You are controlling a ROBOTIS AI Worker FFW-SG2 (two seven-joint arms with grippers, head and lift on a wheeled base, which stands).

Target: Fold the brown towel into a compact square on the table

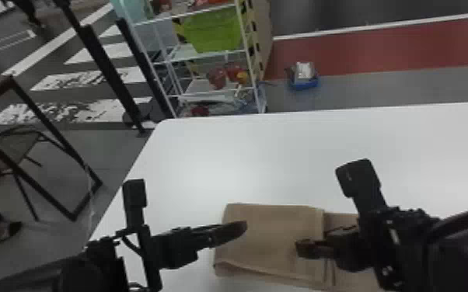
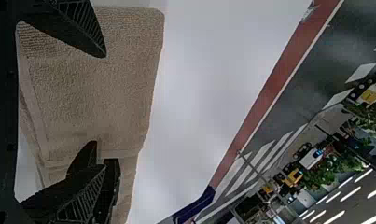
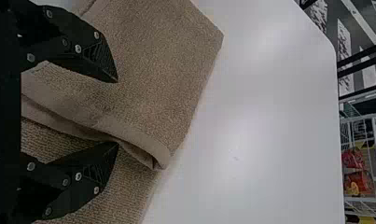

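In the head view my left gripper (image 1: 238,228) is over the left part of the brown towel (image 1: 272,233), and my right gripper (image 1: 303,248) is over the towel near the edge of its folded-over layer. The left wrist view has my left gripper (image 2: 104,111) open above the towel (image 2: 97,93), with dark parts of the other gripper behind its lower finger. Seen from the right wrist, my right gripper (image 3: 117,112) is open, its fingers either side of the layer's hemmed edge, and the towel (image 3: 153,70) lies below. Whether any fingertip touches the cloth, I cannot tell.
The white table (image 1: 206,155) extends beyond the towel, with its left edge near my left arm. Past the far edge stand a wire shelf (image 1: 213,91) with a green bin (image 1: 215,31) and a blue box (image 1: 303,82) on the floor. Black frames are at the left.
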